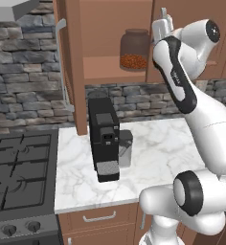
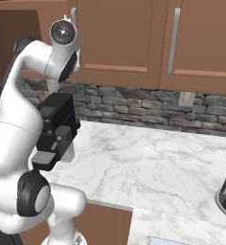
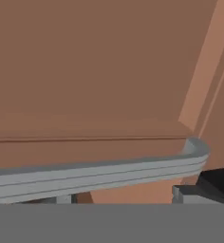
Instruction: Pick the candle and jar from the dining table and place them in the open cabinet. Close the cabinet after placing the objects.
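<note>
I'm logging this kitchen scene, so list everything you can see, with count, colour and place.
jar: one, clear glass with reddish-brown granules, on the open cabinet's shelf.
cabinet: one, brown wood, open, above the counter.
closed cabinet doors: brown, silver bar handles, on the wall.
coffee machine: one, black, on the counter.
counter: white marble.
stove: one, dark, left of the counter.
stone wall: grey.
gripper: raised beside the jar.

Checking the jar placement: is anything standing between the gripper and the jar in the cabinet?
A brown cabinet door with a silver handle is right in front of the gripper. The jar stands on the shelf of the open cabinet, and the gripper is close beside its lid, on the right in the left base view.
</note>
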Robot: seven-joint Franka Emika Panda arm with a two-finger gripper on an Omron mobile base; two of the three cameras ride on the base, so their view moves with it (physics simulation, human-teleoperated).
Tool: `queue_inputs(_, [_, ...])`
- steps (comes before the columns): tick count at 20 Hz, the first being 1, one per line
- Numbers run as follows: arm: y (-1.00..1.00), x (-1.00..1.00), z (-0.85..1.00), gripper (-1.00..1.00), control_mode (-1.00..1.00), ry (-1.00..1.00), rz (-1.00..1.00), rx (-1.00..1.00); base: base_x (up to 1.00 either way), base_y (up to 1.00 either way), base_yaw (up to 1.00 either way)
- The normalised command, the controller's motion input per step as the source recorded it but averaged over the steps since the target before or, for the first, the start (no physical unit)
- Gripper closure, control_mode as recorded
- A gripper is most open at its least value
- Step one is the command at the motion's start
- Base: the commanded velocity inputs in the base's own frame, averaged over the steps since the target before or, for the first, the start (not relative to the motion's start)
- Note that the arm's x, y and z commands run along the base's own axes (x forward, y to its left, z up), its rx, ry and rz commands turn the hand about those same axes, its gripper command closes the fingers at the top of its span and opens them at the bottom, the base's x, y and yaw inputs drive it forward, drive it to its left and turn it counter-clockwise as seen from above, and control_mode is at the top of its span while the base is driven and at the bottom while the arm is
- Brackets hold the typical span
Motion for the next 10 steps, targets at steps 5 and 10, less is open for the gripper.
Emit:
queue_inputs(5, [0.08, 0.68, -0.19, -1.0, -1.0, 0.13, -0.15, -0.09, 0.0, 0.0, 0.0])
queue_inputs(10, [-0.01, -0.31, 0.15, -1.0, -1.0, 0.0, 0.0, 0.0, 0.0, 0.0, 0.0])
